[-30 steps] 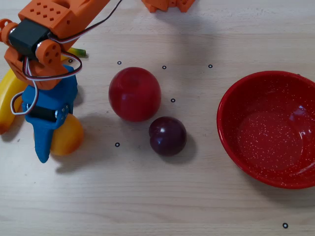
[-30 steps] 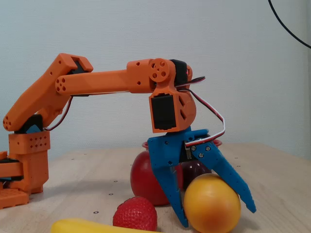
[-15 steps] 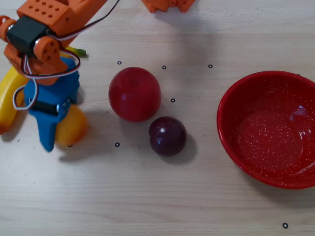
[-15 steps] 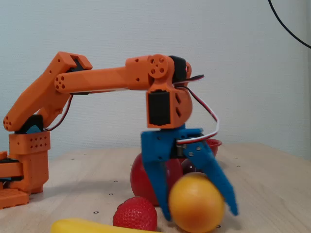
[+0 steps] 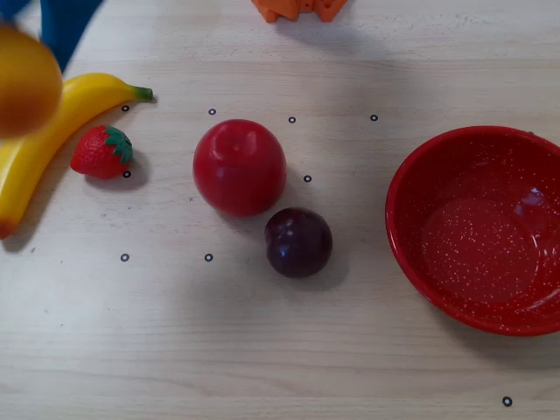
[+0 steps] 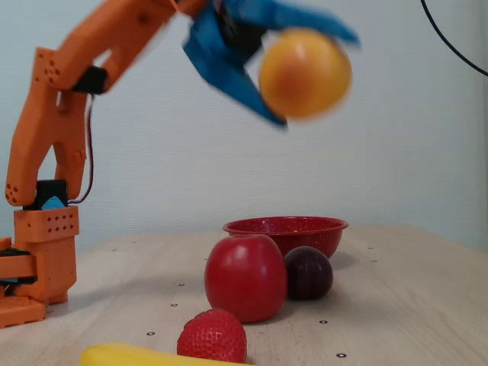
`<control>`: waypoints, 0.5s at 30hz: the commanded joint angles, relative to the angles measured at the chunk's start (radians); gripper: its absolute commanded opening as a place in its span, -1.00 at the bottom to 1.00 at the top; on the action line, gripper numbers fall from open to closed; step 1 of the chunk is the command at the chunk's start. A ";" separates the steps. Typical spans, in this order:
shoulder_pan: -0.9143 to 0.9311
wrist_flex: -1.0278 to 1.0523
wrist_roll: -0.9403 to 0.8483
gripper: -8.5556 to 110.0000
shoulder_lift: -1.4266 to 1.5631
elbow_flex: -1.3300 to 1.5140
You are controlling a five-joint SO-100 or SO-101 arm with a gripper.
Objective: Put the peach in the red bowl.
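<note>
The table [image 5: 289,367] is carrying most of the stuff, and the bowl [image 5: 477,229] is sitting empty over at the right edge in the overhead view, so the actual drop isn't done yet. In the fixed view it's sitting behind the apple and plum, well below the arm.

The arm [image 6: 57,114] is reaching up high, with the gripper [image 6: 309,42] near the top of the fixed view. It's blurry, but the blue fingers [image 6: 229,69] are pinching the peach [image 6: 305,74], one finger running over the top and one under it. In the overhead view the peach [image 5: 26,80] is showing at the far left edge, partly cut off, hanging above the banana. So the grab and lift part looks done to me.

What's left: carrying the peach all the way across to the bowl, which is well apart from it, then lowering and letting go. I'd call it roughly halfway.

The banana [image 5: 52,140] is lying at the left, the apple [image 5: 239,167] is sitting mid-table with the plum [image 5: 298,242] just beside it, and the strawberry [image 5: 102,152] is resting next to the banana. None of them are being touched.
</note>
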 commanded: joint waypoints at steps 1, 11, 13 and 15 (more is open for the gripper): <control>0.106 -0.098 -0.049 -0.85 0.207 0.049; 0.532 -0.318 -0.129 -0.85 0.558 0.446; 0.621 -0.316 -0.121 -0.85 0.589 0.485; 0.707 -0.293 -0.101 -0.85 0.604 0.511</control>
